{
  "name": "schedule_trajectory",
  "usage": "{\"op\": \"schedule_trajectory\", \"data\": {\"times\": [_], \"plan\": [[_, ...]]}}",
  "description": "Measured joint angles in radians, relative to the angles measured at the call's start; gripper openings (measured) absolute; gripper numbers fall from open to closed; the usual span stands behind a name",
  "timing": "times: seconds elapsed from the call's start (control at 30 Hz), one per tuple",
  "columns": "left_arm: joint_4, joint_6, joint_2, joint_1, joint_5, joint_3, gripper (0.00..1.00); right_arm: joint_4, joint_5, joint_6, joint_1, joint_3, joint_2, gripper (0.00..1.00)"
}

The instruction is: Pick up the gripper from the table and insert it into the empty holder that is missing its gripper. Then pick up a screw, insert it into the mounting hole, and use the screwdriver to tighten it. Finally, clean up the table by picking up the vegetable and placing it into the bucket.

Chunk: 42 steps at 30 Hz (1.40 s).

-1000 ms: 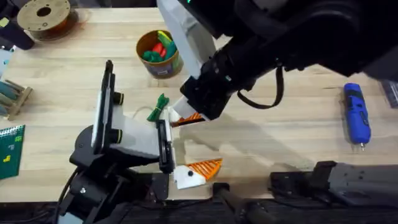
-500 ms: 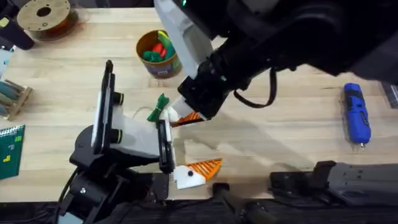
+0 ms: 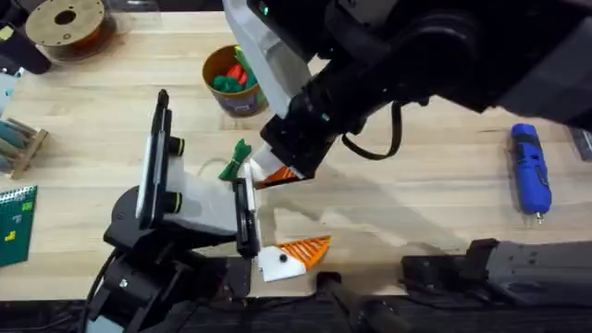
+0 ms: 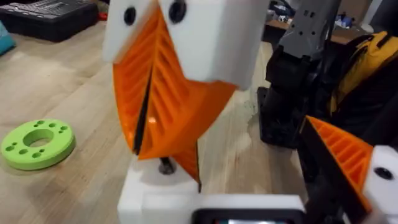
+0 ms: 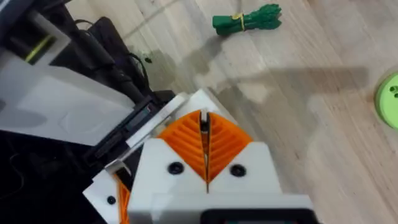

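- Pale wooden table (image 3: 416, 203) carries all the parts; we place each of them from the holder.
- We find the holder (image 3: 246, 169), a white block with an orange wedge on it, as one finger of the left gripper (image 3: 268, 215).
- We read the gripper (image 5: 203, 123) as the orange wedge at the holder, with a screw between the right arm's orange pads. In the left wrist view an orange tip reaches down onto the holder, but we cannot tell whether it is seated.
- We see the right gripper (image 3: 280, 173) directly at the holder, with its pads closed on the screw and a narrow gap between them.
- We see the left gripper spread wide, its jaws holding nothing. Its other finger, a white block topped with an orange wedge (image 3: 305, 248), lies well apart from the holder on the near side.
- We note the vegetable (image 3: 235, 159) flat on the wood just beside the holder, on its far side.
- We note the bucket (image 3: 245, 100) farther beyond the holder, upright, with red, yellow and green toy vegetables inside.
- We note the screwdriver (image 3: 530, 171) lying well to the right of the holder, with its metal tip pointing towards the near edge.
- We note a lime-green ring (image 4: 37, 143) flat on the wood, and a filament spool (image 3: 65, 23) far from the holder at the far left.
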Motion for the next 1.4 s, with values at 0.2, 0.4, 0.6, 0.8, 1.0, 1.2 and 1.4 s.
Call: {"op": "schedule_trajectory", "data": {"times": [0.2, 0.4, 0.6, 0.8, 1.0, 1.2, 1.4], "plan": [[0.0, 0.001, 0.0, 0.0, 0.0, 0.0, 0.987, 0.015, 0.0, 0.0, 0.0, 0.0, 0.004, 0.007], [0.0, 0.0, 0.0, 0.0, 0.001, 0.0, 0.987, 0.008, 0.0, 0.0, 0.0, 0.0, 0.005, 0.007], [-0.001, -0.002, 0.0, -0.001, 0.004, 0.0, 0.987, 0.006, 0.0, 0.0, 0.0, 0.0, 0.005, 0.007], [0.0, 0.0, 0.0, -0.001, 0.004, 0.0, 0.987, -0.016, 0.0, 0.0, 0.0, 0.0, 0.006, 0.007], [0.0, 0.001, 0.0, -0.001, 0.004, 0.0, 0.987, -0.017, 0.0, 0.0, 0.0, 0.0, 0.01, 0.007], [0.0, 0.001, 0.0, -0.001, 0.004, 0.0, 0.987, -0.019, 0.0, 0.0, 0.0, 0.0, 0.01, 0.007], [-0.001, 0.0, 0.0, -0.001, 0.004, 0.0, 0.987, -0.016, -0.002, 0.0, 0.0, -0.006, 0.01, 0.007]]}}
